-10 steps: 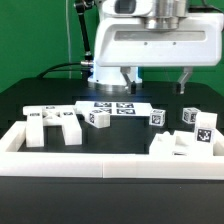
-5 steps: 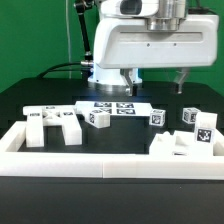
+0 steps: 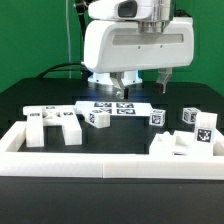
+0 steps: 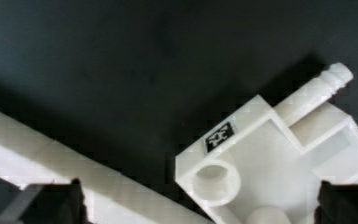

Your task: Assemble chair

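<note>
The chair lies in loose white tagged parts on the black table. A blocky piece [image 3: 52, 125] rests at the exterior view's left, small cubes [image 3: 98, 117] [image 3: 157, 117] sit mid-table, and bigger tagged blocks [image 3: 205, 130] [image 3: 172, 145] lie at the right. My gripper [image 3: 145, 82] hangs open well above the table's middle and holds nothing. In the wrist view its dark fingertips [image 4: 43, 205] frame a white part [image 4: 265, 150] below that has a tag, a round hole and a peg [image 4: 318, 85].
The marker board [image 3: 112, 107] lies flat behind the cubes. A long low white border rail [image 3: 110, 165] runs along the front and up the left side, and it crosses the wrist view diagonally [image 4: 51, 150]. Green backdrop behind.
The arm's head and gripper have shifted toward the exterior view's left. The jaws stayed open and no part moved.
</note>
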